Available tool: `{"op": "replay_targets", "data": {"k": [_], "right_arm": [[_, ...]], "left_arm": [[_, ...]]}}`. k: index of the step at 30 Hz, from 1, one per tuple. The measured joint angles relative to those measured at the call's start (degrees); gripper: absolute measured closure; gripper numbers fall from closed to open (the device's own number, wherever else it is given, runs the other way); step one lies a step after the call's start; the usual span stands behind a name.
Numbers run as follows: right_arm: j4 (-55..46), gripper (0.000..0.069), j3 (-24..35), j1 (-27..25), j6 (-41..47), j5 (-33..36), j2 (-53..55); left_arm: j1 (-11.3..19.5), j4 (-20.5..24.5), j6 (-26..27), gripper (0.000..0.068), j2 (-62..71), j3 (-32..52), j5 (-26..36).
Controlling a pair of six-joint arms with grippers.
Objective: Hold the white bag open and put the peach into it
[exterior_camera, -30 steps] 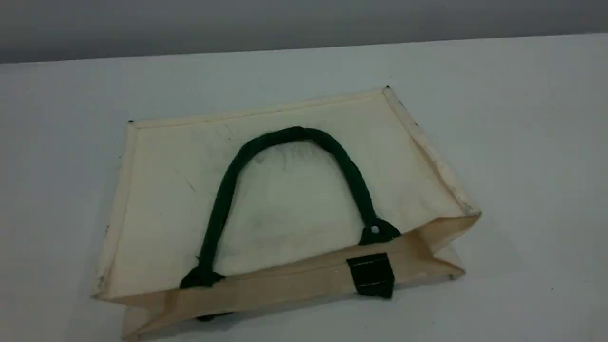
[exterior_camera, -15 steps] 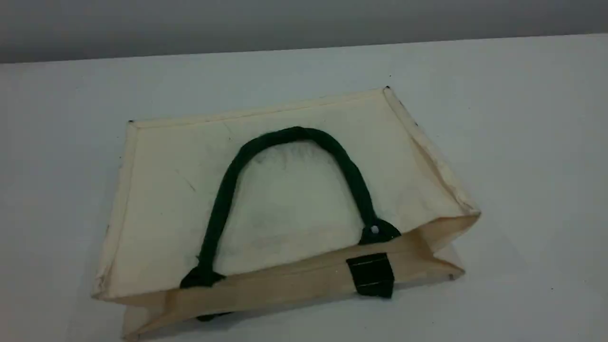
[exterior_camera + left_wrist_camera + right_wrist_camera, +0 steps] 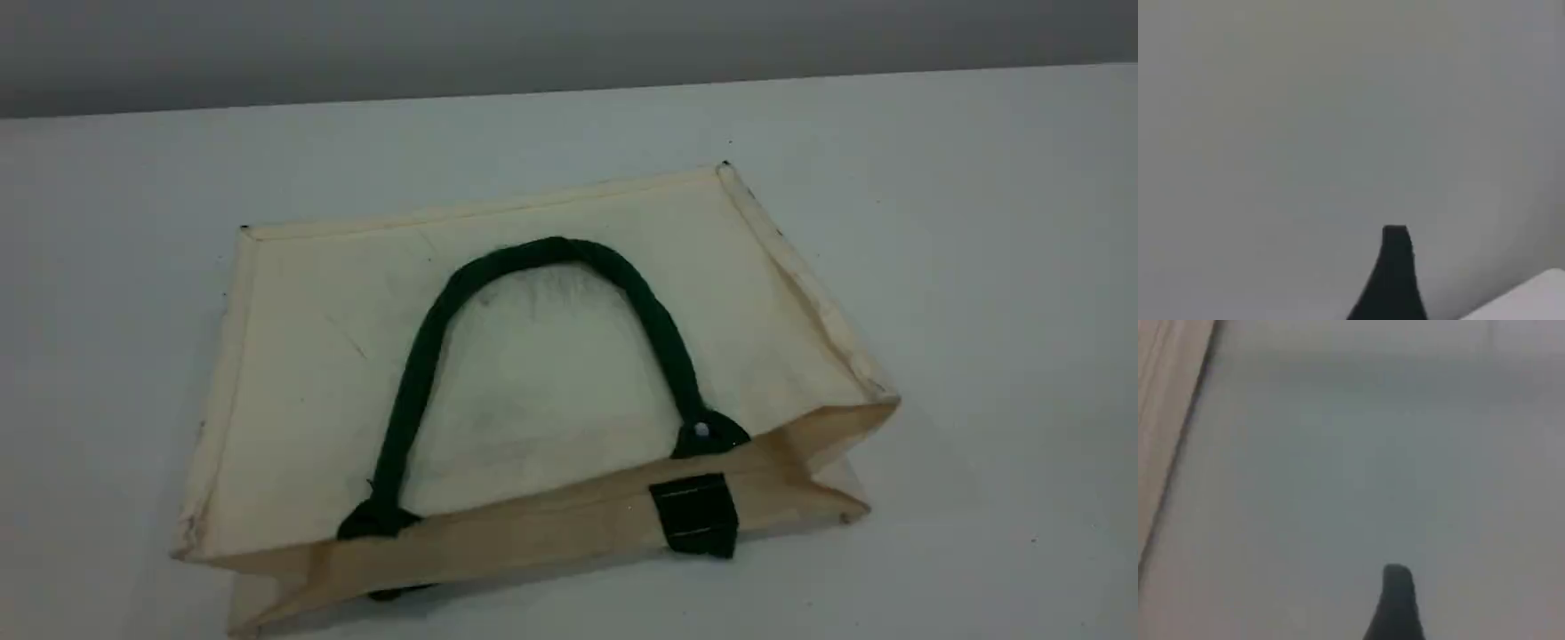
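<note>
The white bag [image 3: 569, 382] lies flat on the table in the scene view, its mouth toward the near edge. One dark green rope handle [image 3: 427, 356] arches over its upper face, and a dark green strap tab [image 3: 695, 514] sits at the mouth. The peach is out of view. Neither arm appears in the scene view. The left wrist view holds a single dark fingertip [image 3: 1395, 263] over blank grey, with nothing against it. In the right wrist view one dark fingertip [image 3: 1397, 600] hangs over the pale table, and a cream edge of the bag [image 3: 1165, 420] runs along the upper left.
The white table [image 3: 978, 267] stretches around the bag on all sides, with its far edge against a grey wall [image 3: 569, 44]. A pale corner [image 3: 1538, 297] shows at the bottom right of the left wrist view.
</note>
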Motion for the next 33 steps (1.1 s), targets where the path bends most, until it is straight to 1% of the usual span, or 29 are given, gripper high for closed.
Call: {"op": "replay_targets", "data": {"k": [8, 11, 14, 17, 25, 30, 31, 33], "right_arm": [[2.48, 0.0180, 9.49, 0.00, 0.45, -1.90, 0.00], [3.98, 0.0180, 11.89, 0.00, 0.45, -1.90, 0.00], [4.71, 0.0180, 12.20, 0.00, 0.45, -1.92, 0.00], [4.85, 0.0180, 12.20, 0.00, 0.45, -1.64, 0.00], [6.63, 0.0180, 12.20, 0.00, 0.45, -0.80, 0.00], [6.63, 0.0180, 12.20, 0.00, 0.45, -0.61, 0.00], [6.63, 0.0180, 12.20, 0.00, 0.45, -0.61, -0.05], [6.58, 0.0180, 12.20, 0.00, 0.45, -0.60, -0.05]], "left_arm": [[0.00, -3.43, -3.49, 0.0101, 0.06, 14.93, -15.27], [0.00, -4.90, -4.37, 0.0101, 0.06, 20.87, -19.43], [0.00, -5.47, -4.55, 0.0101, 0.06, 26.16, -21.94], [0.00, -6.94, -6.06, 0.0101, 0.06, 30.80, -24.17], [0.00, -6.86, -5.95, 0.0101, 0.06, 41.53, -31.38], [0.00, -6.79, -5.40, 0.0101, 0.01, 48.88, -38.56], [0.00, -6.79, -5.40, 0.0101, 0.01, 50.10, -39.22], [0.00, -6.79, -5.40, 0.0101, 0.01, 50.97, -41.42]]}}
